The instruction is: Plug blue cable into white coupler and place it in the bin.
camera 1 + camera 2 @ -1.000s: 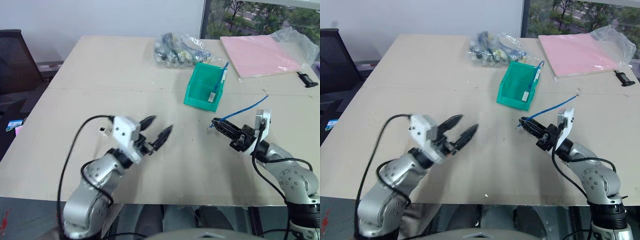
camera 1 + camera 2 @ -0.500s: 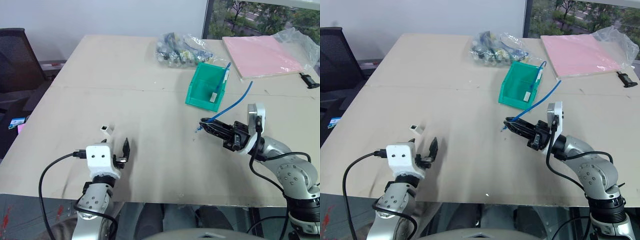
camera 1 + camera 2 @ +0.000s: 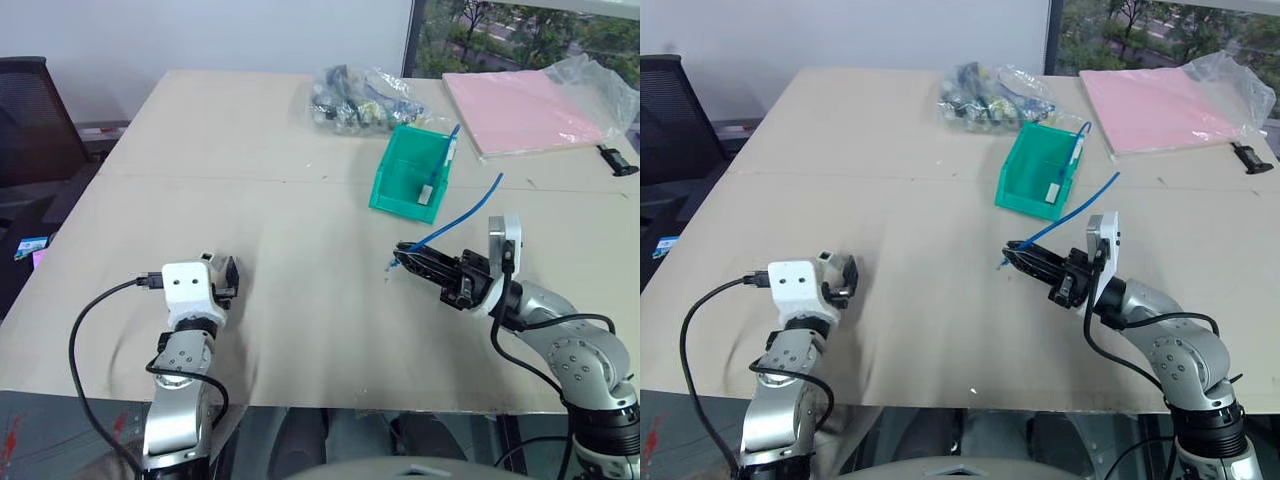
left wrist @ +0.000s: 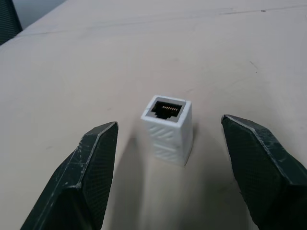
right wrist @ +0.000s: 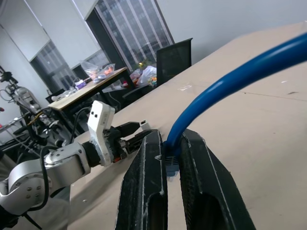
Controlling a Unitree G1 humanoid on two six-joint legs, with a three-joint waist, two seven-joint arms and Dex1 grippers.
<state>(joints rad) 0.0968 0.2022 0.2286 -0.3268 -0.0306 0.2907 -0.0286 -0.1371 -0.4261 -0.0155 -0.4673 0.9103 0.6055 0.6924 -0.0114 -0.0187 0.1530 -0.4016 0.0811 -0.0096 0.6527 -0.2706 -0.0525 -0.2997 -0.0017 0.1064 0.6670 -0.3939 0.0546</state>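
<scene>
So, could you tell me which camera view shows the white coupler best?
The left wrist view: the white coupler stands on the table between the open fingers of the left gripper, untouched, its socket facing the camera. In the right wrist view it is a far-off speck, and in the head views a speck at that gripper's tips.

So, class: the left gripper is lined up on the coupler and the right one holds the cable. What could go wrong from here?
1. The white coupler stands on end, loose on the table, between the open fingers of the left gripper; an uneven close might tip it.
2. The right gripper pinches the blue cable just behind its plug, so the plug might be misaligned when it meets the socket.
</scene>
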